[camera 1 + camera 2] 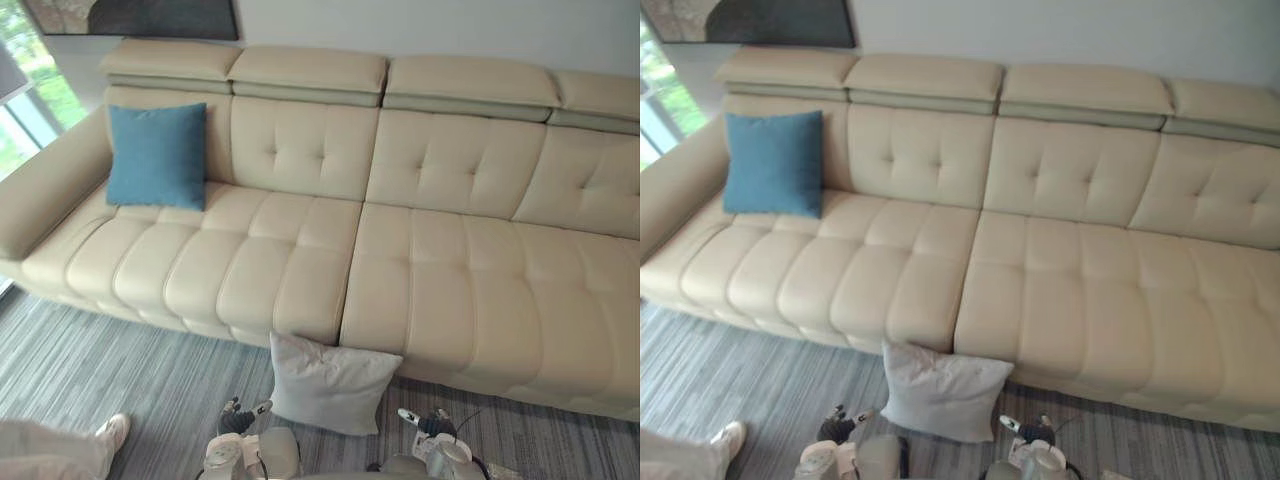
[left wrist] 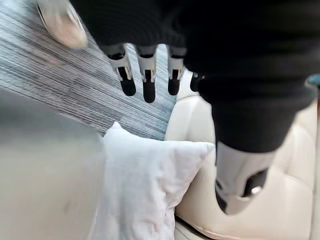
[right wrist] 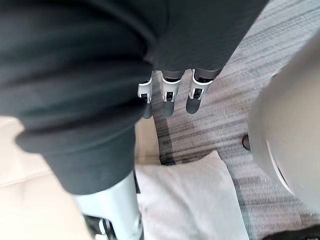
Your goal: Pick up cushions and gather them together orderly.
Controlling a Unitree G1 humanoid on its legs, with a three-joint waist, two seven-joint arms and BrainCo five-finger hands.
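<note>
Left hand: we see it low over the carpet, fingers straight and hanging loose, thumb set apart. It is released, with nothing in its grasp.
Right hand: we find it low as well. Its fingers run straight in a row, its thumb stands apart, and it too is released.
Between the hands: from the head views the white cushion sits between the two hands. We see neither hand touching it.
White cushion: it stands tilted on the carpet, its upper edge against the front of the sofa, about where the two seat sections meet. Its cover is creased.
Carpet: grey with fine stripes, running along the whole front of the sofa.
Sofa: long, cream, tufted, with padded headrests along the back and an armrest at the robot's left end.
Blue cushion: upright on the seat at that left end. It leans on the backrest just beside the armrest, well apart from the white cushion.
Person: we see a light trouser leg and a pale shoe on the carpet, off to the robot's left.
Wall: a dark framed picture hangs above the sofa's left end.
Window: it shows past the armrest.
</note>
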